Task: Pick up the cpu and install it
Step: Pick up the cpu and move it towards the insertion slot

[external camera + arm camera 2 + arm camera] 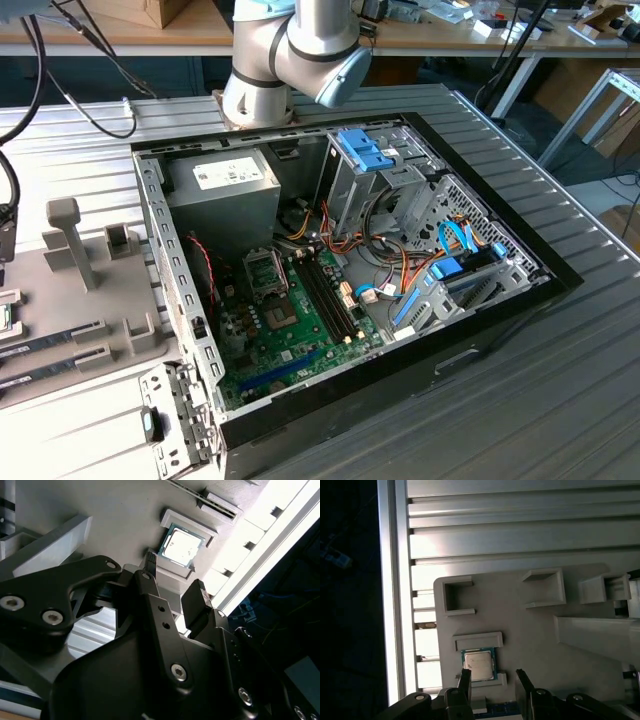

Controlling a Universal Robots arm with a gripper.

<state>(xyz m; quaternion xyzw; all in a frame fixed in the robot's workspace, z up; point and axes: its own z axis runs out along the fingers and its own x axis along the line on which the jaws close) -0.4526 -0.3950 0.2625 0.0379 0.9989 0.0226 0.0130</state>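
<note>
The cpu (479, 664) is a small square chip with a silver top and a green rim. It lies flat in a shallow holder on the grey fixture plate (530, 630). In the second wrist view the cpu (181, 549) sits just beyond my black fingertips (151, 562). My gripper (494, 680) hovers over it, open, its two fingers spread wider than the chip and nothing between them. One fingertip (465, 679) overlaps the chip's edge in the first wrist view. In the exterior view the motherboard socket (268, 280) lies inside the open computer case (480, 330).
The grey power-supply box (222, 180) sits at the back of the case, with a blue-topped drive cage (365, 155) and loose cables beside it. Memory sticks (50, 345) rest in the fixture (90, 300) on the exterior view's left. A bright table-edge rail (395, 605) runs beside the fixture.
</note>
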